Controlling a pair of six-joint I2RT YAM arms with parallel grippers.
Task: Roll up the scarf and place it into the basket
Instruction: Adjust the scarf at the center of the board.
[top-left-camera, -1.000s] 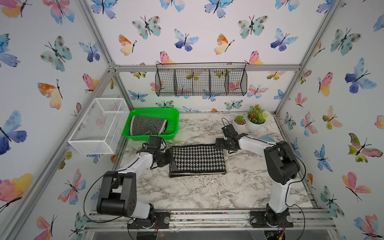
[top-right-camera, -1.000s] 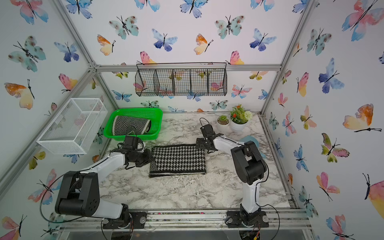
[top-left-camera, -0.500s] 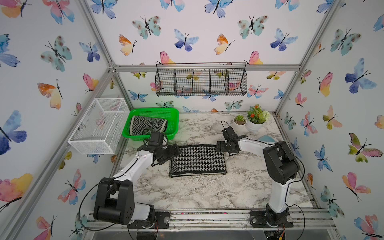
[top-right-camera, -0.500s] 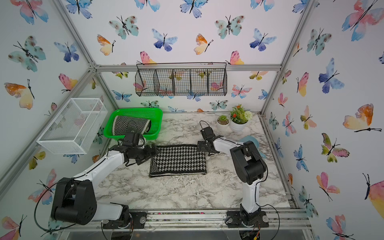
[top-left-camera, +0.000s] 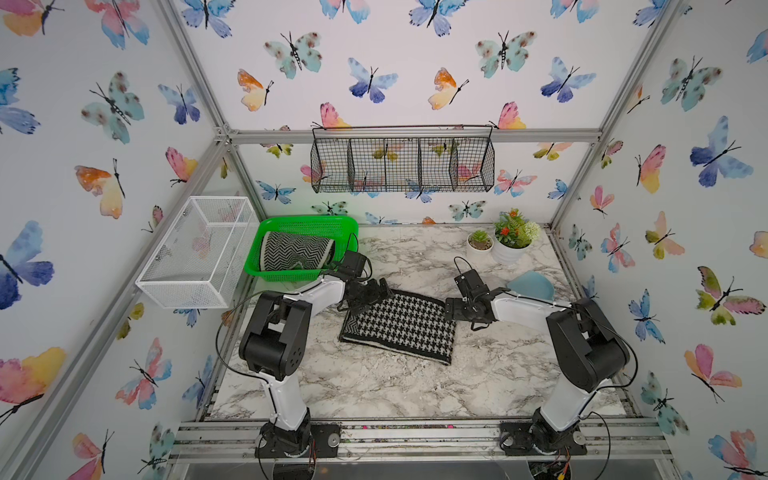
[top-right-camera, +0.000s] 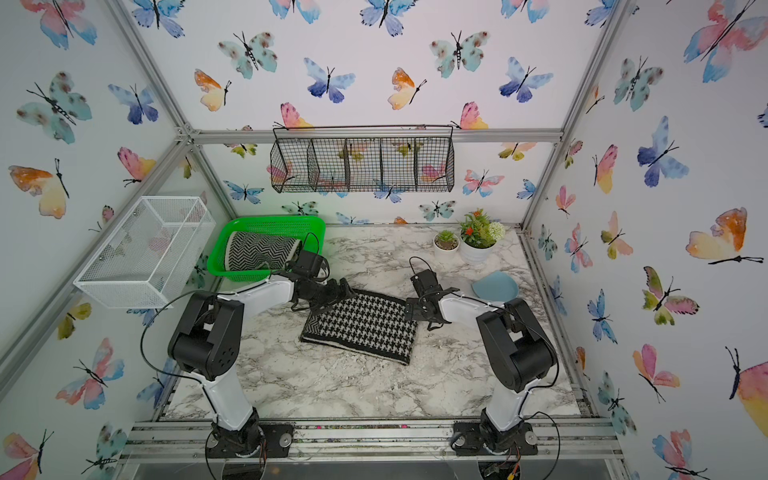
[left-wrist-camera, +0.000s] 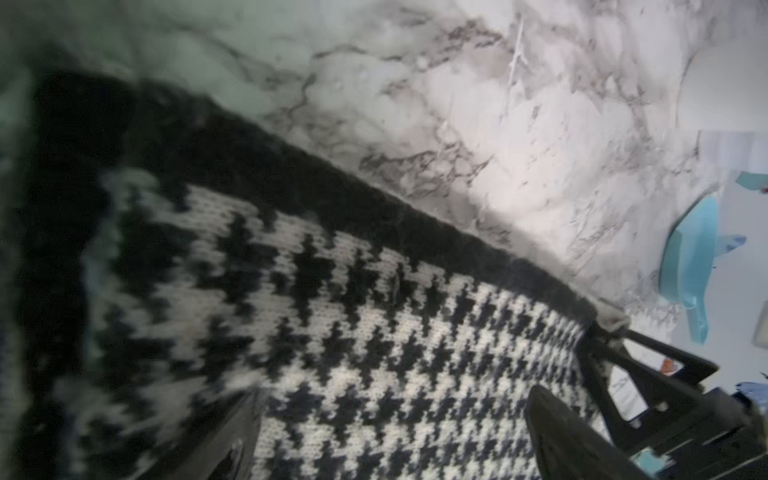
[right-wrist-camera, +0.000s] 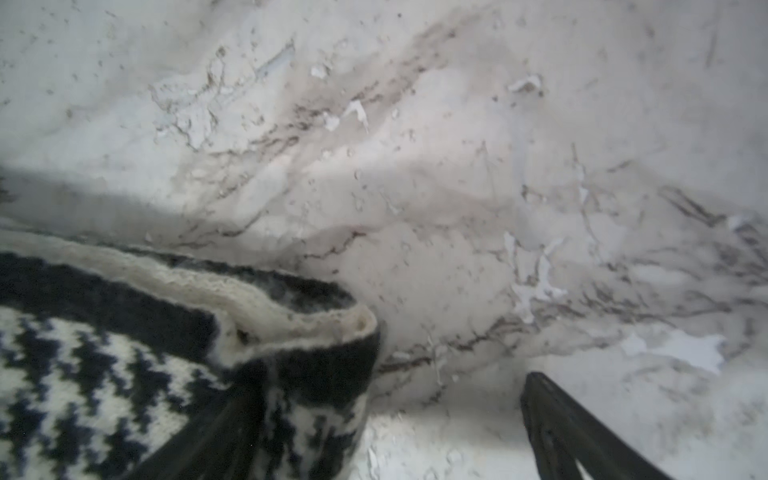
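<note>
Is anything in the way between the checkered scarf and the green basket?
Nothing lies on the marble between the checkered scarf and the green basket, only the robot's left fingers, open at the scarf's corner nearest it. But a rolled zigzag scarf already fills most of the basket, so room looks tight.

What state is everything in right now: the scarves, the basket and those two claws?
Houndstooth scarf: folded flat on the table, not rolled.
Zigzag scarf: rolled, lying in the basket.
Basket: upright, holding the zigzag scarf.
Left gripper: open, over the houndstooth scarf's corner nearest the basket.
Right gripper: open, at that scarf's opposite end.
</note>
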